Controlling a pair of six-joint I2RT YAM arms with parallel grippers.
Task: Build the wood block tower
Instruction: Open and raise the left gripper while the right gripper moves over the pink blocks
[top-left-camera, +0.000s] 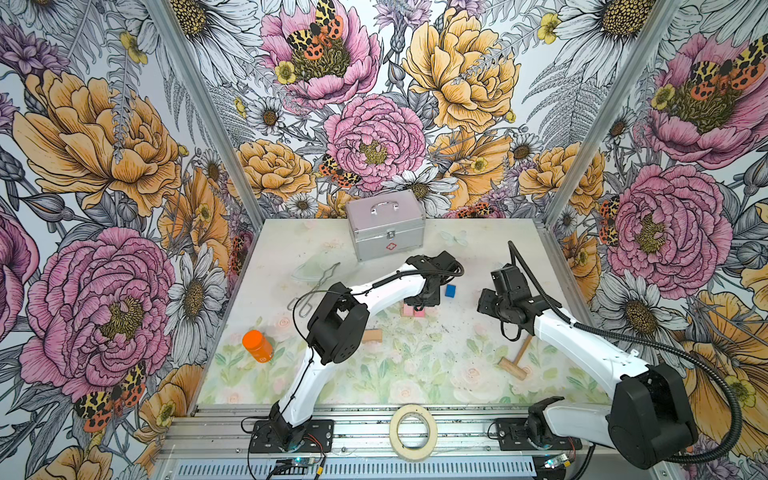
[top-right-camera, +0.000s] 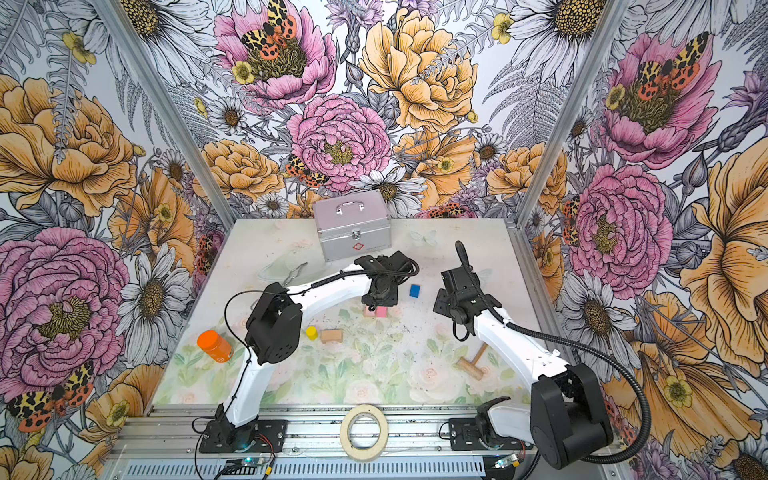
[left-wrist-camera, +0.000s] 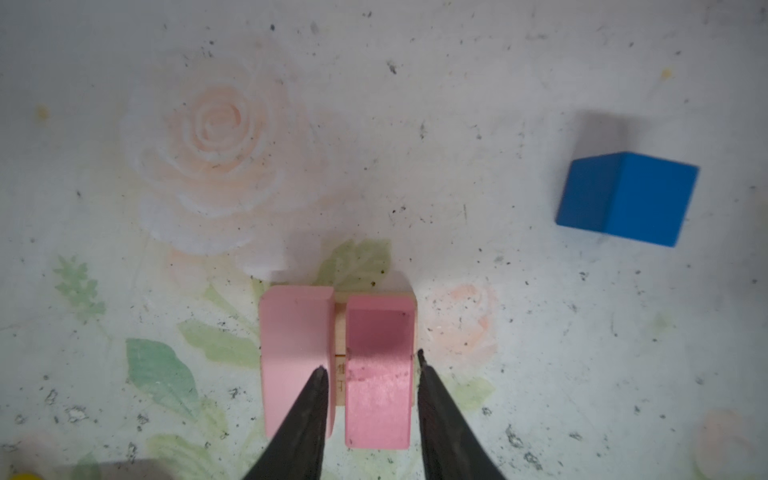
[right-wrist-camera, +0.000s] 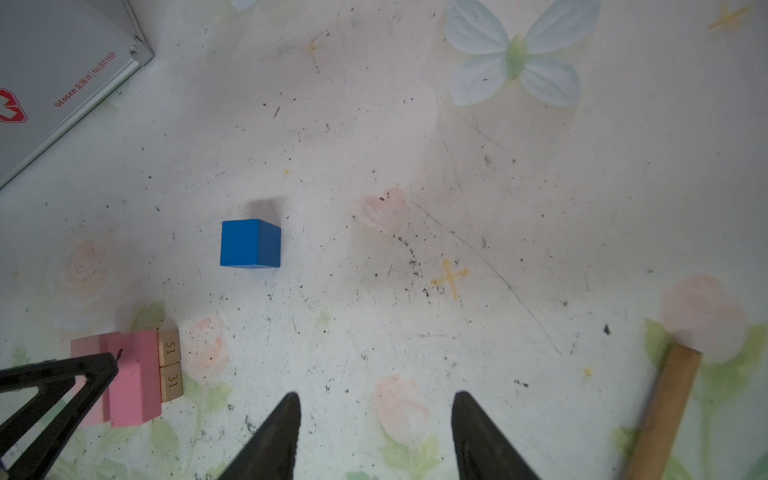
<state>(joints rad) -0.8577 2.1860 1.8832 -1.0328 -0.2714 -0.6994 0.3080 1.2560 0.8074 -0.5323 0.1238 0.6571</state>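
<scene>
While the left gripper is open over the darker pink brick on the tan bricks, lift the gripper slowly, straight up. The right gripper hangs spread-fingered

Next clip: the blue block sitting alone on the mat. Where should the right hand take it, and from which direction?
Grip the blue block across two opposite side faces, coming straight down from above. It is a small cube resting flat on the table, apart from the pink bricks, so all its sides are free and flat. The right hand hangs open and empty nearby.
</scene>
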